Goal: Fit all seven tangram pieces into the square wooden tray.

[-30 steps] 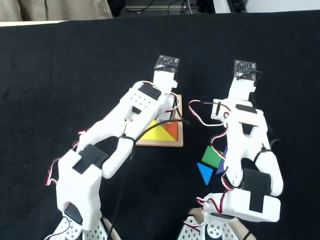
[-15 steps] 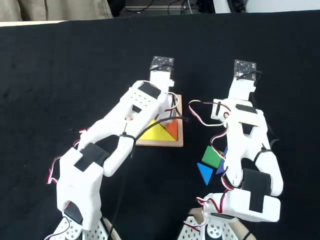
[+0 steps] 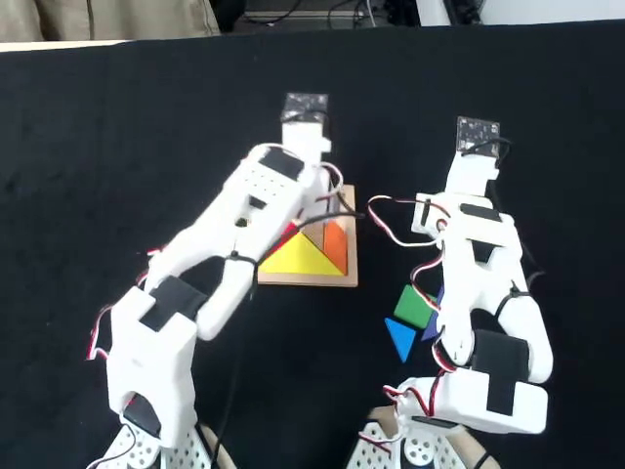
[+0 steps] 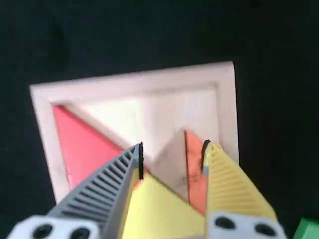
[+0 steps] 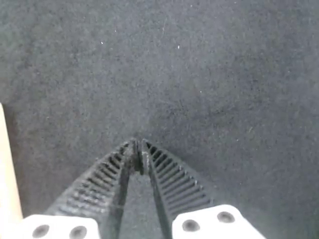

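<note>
While hovering over the tray (image 4: 129, 82) with jaws parted and nothing between them: left gripper (image 4: 172, 149), seemingly between placements. Seated in the tray, at mid-table: red (image 4: 79, 144), yellow (image 4: 159, 214) and orange (image 4: 195, 172) pieces, with bare wood beyond. Roughly halfway, by the look of it. Next, probably: fetch green (image 3: 412, 306) or blue (image 3: 398, 337) from the cloth beside the right arm, turn to suit the gap, lower flat. Right gripper (image 5: 138, 154) pinched closed on nothing, over bare cloth. Hidden under the left arm in the high view: much of the tray. Tucked against the right arm: a darker piece (image 3: 431, 330), shape unclear. Cannot count all seven.
</note>
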`<action>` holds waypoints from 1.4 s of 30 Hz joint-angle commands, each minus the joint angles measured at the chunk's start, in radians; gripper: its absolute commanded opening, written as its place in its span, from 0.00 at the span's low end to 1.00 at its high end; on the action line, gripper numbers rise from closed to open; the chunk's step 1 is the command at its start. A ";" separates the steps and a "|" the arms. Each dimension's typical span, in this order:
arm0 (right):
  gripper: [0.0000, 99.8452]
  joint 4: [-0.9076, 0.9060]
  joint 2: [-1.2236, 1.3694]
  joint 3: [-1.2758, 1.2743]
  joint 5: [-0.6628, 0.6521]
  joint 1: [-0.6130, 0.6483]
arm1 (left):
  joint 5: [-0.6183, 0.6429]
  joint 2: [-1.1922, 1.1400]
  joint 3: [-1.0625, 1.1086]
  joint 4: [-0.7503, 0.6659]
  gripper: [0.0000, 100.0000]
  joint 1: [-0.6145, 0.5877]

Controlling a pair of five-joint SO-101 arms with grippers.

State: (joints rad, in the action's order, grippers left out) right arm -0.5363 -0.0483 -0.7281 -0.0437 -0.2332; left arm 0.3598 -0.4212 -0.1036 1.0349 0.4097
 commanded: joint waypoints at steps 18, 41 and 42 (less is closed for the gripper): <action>0.01 0.014 -0.044 0.038 0.011 0.014 | 0.008 -0.057 0.073 -0.127 0.21 -0.038; 0.01 0.015 -0.044 0.038 0.011 0.014 | 0.017 -0.055 -0.097 -0.023 0.21 -0.108; 0.01 0.015 -0.044 0.038 0.011 0.014 | 0.012 -0.055 -0.097 -0.025 0.21 -0.108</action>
State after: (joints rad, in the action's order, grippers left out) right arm -0.5363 -0.0483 -0.7281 -0.0437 -0.2332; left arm 0.3721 -0.4872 -0.1450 1.0104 0.3191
